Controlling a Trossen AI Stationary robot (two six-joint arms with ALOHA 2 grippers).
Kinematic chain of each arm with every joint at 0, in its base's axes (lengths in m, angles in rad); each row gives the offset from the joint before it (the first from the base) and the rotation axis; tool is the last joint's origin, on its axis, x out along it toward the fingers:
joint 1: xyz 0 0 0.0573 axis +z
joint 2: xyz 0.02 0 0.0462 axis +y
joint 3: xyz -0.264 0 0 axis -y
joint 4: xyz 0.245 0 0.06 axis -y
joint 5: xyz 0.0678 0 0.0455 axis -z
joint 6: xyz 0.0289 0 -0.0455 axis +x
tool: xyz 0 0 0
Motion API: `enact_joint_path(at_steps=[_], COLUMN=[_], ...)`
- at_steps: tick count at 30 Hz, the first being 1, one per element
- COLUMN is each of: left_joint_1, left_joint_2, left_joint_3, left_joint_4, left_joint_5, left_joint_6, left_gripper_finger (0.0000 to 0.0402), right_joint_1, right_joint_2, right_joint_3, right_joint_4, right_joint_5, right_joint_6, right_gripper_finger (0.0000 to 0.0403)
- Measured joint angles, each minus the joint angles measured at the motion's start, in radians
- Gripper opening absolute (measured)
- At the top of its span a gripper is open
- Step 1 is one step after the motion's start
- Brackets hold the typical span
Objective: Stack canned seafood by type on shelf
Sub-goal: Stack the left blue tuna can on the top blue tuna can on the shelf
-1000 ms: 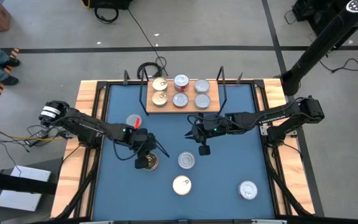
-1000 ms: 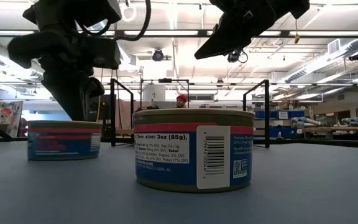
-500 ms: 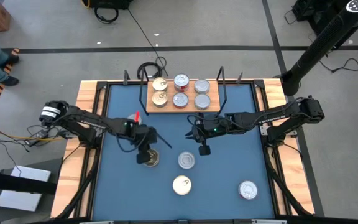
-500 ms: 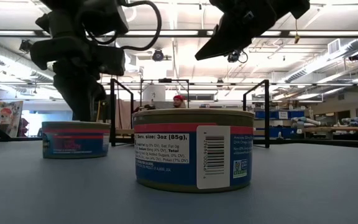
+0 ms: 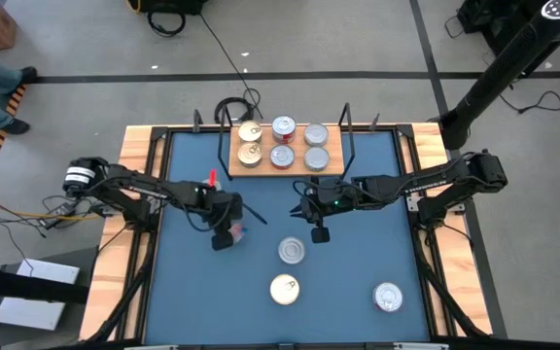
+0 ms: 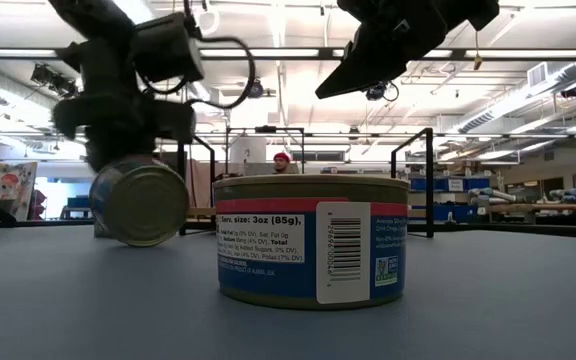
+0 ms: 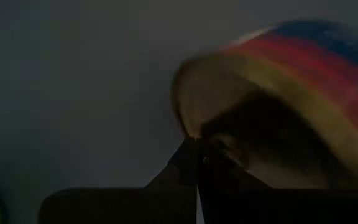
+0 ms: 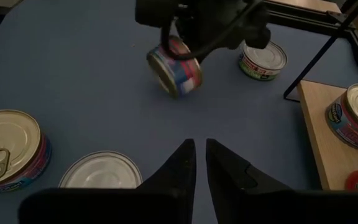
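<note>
Resting on the shelf [image 5: 296, 166], six cans [image 5: 283, 127] in two rows.

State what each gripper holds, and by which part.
Left gripper: a can, tipped on edge, pinched at its rim. Right gripper: nothing.

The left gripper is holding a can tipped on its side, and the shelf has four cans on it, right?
Not quite. The left gripper does hold a can tipped on its side, but the shelf has six cans, as the high view shows.

Two dark jointed arms, black cables looped along them.
</note>
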Motion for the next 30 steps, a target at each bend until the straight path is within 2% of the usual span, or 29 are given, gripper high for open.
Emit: enact_joint_path(at_steps=[8,13,19,24,30], left_joint_1=[0.006,0.006,0.006,-0.002,-0.041], left_joint_2=[-0.004,-0.011,-0.08,-0.145,-0.183], left_joint_3=[-0.018,-0.019,0.005,0.062,0.143], left_joint_4=[0.05,0.017,-0.102,-0.238,-0.333], left_joint_5=[-0.008,-0.039,-0.126,-0.135,-0.128], left_joint_6=[0.037,0.05,0.039,0.008,-0.122], left_gripper_finger=[0.0,0.0,0.0002,0.0031,0.009], right_joint_1=[0.0,0.0,-0.002,-0.006,-0.007], right_joint_2=[0.0,0.0,0.0,0.0,0.0], right_joint_3=[0.0,0.0,0.0,0.0,0.0], right_joint_4=[0.001,0.0,-0.001,-0.002,-0.004], right_joint_5=[0.0,0.001,0.076,0.078,0.078], right_joint_6=[0.0,0.006,0.007,0.007,0.008], right_gripper_finger=[0.005,0.0049,0.0059,0.0074,0.0084])
